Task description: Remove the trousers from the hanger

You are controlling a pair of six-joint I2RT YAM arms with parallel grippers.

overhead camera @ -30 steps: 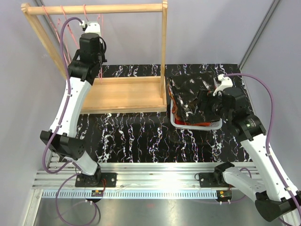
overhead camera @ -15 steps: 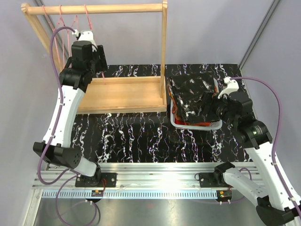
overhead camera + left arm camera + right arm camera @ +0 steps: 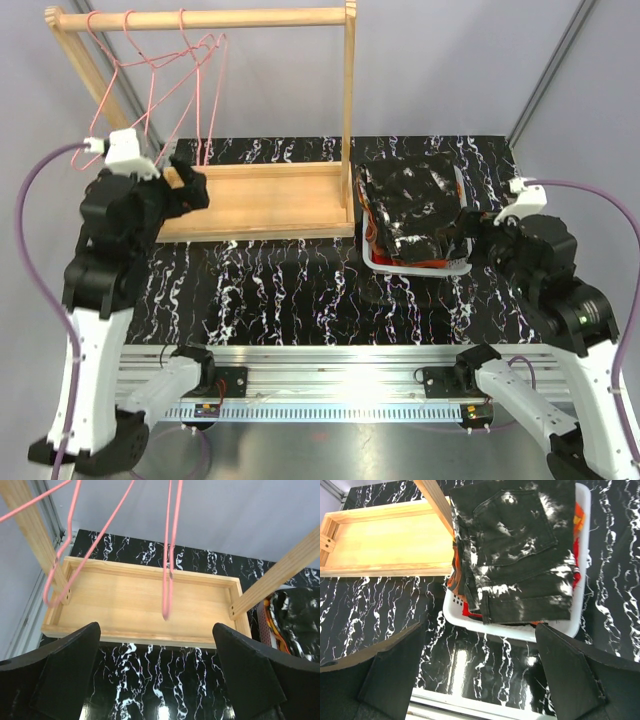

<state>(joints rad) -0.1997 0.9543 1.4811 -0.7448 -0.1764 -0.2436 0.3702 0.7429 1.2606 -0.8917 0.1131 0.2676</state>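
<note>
The trousers lie piled in a white basket (image 3: 415, 268) on the right. The black pair with white splashes (image 3: 410, 205) (image 3: 520, 555) is on top, and red (image 3: 468, 611) and orange (image 3: 578, 517) cloth shows at its edges. Bare pink wire hangers (image 3: 160, 60) (image 3: 167, 555) dangle from the wooden rail (image 3: 250, 18). My left gripper (image 3: 185, 185) (image 3: 157, 680) stands open and empty high above the rack's base, in front of the hangers. On the near right side of the basket my right gripper (image 3: 478, 232) (image 3: 480, 675) is open and empty.
The wooden rack has a shallow tray base (image 3: 260, 200) (image 3: 145, 595) and an upright post (image 3: 349, 110) close to the basket's left side. The basket rim (image 3: 520, 632) lies just beyond my right fingers. Grey walls close in behind and at both sides.
My left arm has drawn back from the hangers toward the near left, and its gripper has opened. The hangers now swing free. My right arm has pulled back from the basket.
</note>
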